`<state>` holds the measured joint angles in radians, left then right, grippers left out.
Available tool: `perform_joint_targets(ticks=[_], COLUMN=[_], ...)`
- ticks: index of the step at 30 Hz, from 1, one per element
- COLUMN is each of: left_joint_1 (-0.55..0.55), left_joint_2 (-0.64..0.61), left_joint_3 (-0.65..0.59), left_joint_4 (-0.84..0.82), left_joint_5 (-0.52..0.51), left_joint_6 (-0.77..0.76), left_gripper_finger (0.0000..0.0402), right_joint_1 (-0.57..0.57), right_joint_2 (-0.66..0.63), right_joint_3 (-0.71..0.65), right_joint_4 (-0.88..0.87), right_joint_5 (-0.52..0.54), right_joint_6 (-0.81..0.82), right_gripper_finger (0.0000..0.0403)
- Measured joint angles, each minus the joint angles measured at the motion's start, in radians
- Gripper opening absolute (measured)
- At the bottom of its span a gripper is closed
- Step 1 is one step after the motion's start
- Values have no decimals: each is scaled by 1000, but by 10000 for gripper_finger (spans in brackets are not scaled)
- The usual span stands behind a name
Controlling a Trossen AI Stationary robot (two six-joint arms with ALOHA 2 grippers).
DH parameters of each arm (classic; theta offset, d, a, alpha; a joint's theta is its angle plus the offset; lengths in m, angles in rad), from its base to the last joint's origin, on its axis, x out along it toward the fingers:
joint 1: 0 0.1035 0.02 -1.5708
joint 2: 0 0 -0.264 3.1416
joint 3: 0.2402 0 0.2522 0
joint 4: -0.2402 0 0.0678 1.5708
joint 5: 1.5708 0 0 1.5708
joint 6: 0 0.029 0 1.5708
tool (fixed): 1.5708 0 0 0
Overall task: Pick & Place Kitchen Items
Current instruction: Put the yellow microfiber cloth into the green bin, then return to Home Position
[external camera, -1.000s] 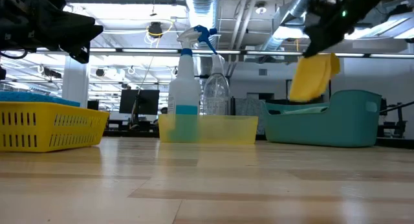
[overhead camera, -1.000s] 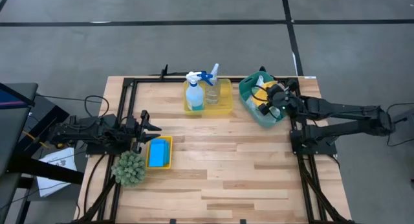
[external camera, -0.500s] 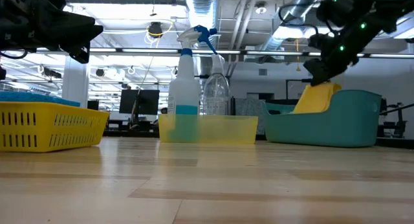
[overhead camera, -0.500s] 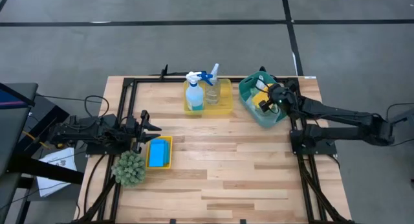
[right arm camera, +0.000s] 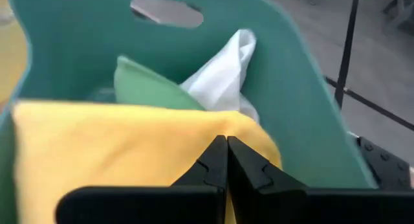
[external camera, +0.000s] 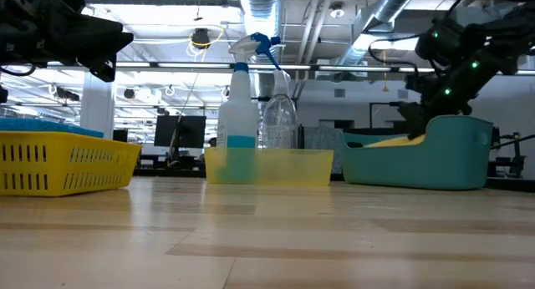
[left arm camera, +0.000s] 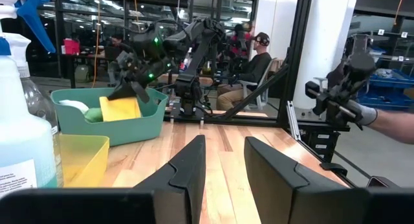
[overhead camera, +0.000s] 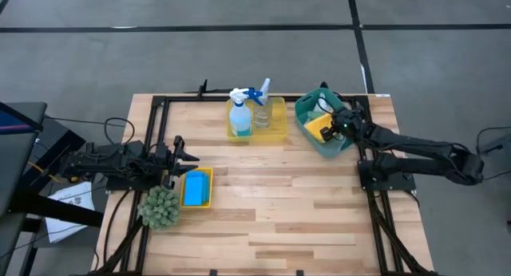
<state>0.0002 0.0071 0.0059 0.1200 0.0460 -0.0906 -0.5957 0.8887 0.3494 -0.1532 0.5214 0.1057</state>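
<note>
Wooden slat table [overhead camera: 271,212]: right gripper [overhead camera: 329,131] at far right corner, fingers clamped on yellow cloth [overhead camera: 318,126], lowering it into teal plastic bin [overhead camera: 335,147] for storage; left gripper [overhead camera: 185,156] idles at left edge, fingers slightly apart.

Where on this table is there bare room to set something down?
The table is bare across its near half, and between the small yellow tray and the teal bin. Crowded: the bin, holding cloths and the right gripper; the bottle tray.

Right gripper [right arm camera: 226,160] reaches out, fingers pinched together; left gripper [left arm camera: 223,160] waits, slightly parted.
</note>
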Motion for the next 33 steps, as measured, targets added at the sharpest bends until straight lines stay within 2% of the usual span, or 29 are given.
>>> perform_joint_targets(ticks=[13,18,24,33], left_joint_1=[0,0,0,0], left_joint_2=[0,0,0,0], left_joint_3=[0,0,0,0], left_joint_4=[0,0,0,0], left_joint_5=[0,0,0,0], left_joint_6=[0,0,0,0], left_gripper_finger=[104,104,104,104], right_joint_1=[2,36,53,39], right_joint_2=[33,32,31,-11], right_joint_3=[-31,-31,-31,-31], right_joint_4=[52,142,213,243], right_joint_5=[-2,-27,-33,-31], right_joint_6=[26,-6,7,34], right_gripper_finger=[0,11,73,215])
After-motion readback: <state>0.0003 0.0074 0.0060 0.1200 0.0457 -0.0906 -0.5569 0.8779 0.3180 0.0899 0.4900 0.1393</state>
